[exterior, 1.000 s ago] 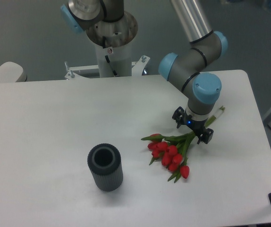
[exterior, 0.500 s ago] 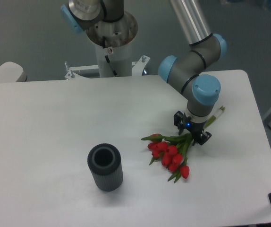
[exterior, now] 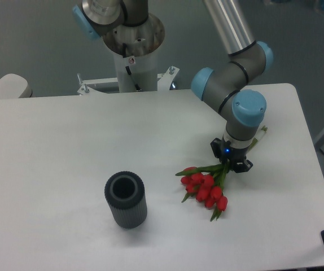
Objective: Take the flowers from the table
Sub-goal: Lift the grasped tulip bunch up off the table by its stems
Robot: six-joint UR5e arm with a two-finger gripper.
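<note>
Flowers point(exterior: 205, 188) point blooms toward lower-left, seemingly.

One fixed camera looks down from high across the table point(exterior: 66, 141) towards the arm's base point(exterior: 134, 62), whole tabletop nearly in frame.

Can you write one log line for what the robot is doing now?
stage: grasp | tool: shut on flowers stems | flowers: on table

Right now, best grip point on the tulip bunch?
The stems, from above. The flowers lie flat on the table, red heads fanned out at the lower left and stems gathered into one narrow bundle at the upper right, where the gripper already sits.
</note>
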